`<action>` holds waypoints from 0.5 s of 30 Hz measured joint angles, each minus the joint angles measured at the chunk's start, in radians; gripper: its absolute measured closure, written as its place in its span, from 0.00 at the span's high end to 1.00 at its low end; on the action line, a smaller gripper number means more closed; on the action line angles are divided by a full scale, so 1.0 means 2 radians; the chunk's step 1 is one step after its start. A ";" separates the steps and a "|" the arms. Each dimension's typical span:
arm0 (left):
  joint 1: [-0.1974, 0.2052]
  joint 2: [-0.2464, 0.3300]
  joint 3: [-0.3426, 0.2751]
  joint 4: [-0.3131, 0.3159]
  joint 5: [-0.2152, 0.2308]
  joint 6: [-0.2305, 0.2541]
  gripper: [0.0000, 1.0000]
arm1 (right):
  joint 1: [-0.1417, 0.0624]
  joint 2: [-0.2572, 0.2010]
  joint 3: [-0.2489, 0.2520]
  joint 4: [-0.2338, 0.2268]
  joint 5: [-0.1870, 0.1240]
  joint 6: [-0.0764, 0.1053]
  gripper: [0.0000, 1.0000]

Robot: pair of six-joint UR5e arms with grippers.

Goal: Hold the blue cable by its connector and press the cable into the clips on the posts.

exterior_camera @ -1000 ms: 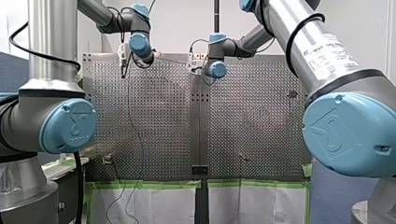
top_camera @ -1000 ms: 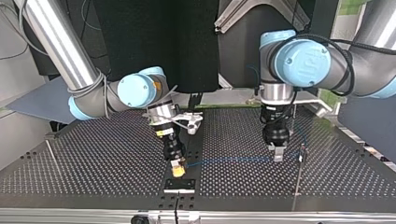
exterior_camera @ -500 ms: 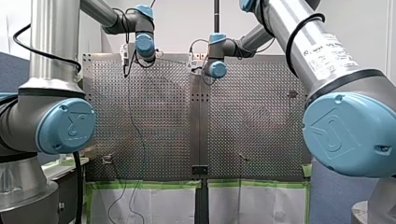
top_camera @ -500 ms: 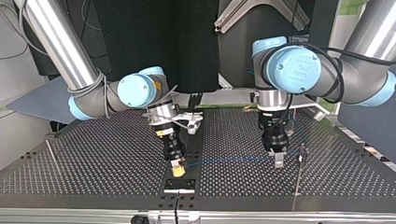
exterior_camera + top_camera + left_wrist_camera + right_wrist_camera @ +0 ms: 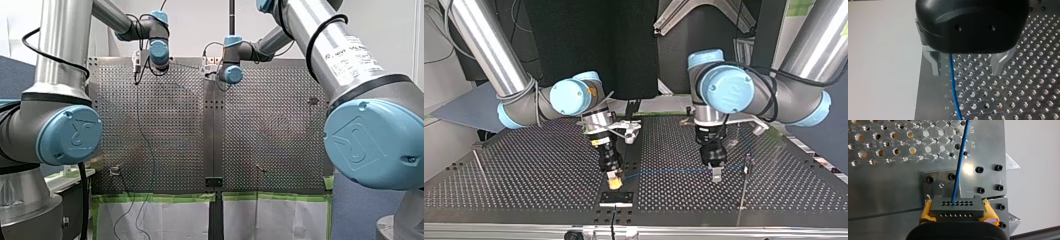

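A thin blue cable (image 5: 674, 170) runs low over the perforated table (image 5: 534, 175) from my right gripper to a slim post (image 5: 746, 165) at the top view's right. My right gripper (image 5: 956, 213), with yellow pads (image 5: 926, 213), is shut on the cable's dark grey connector (image 5: 956, 207), and the blue cable (image 5: 961, 162) leaves it ahead. In the top view my right gripper (image 5: 614, 181) hangs just above the table. My left gripper (image 5: 965, 67) is open, straddling the cable (image 5: 953, 87), which lies nearer one metal finger (image 5: 934, 63). My left gripper (image 5: 716, 173) stands just short of that post.
A black bracket plate (image 5: 616, 198) is bolted at the near edge under my right gripper. A second slim post (image 5: 480, 170) stands at the top view's left. In the front view, posts (image 5: 259, 168) rise from the table, and green tape (image 5: 150, 197) lines its edge.
My left arm has slid along the cable toward the top view's left, away from the post, with its fingers still open. My right gripper and the connector have not moved.
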 joint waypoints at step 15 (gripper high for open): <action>0.003 -0.002 0.010 -0.001 -0.006 -0.003 1.00 | -0.001 0.000 0.000 0.001 0.000 -0.001 0.00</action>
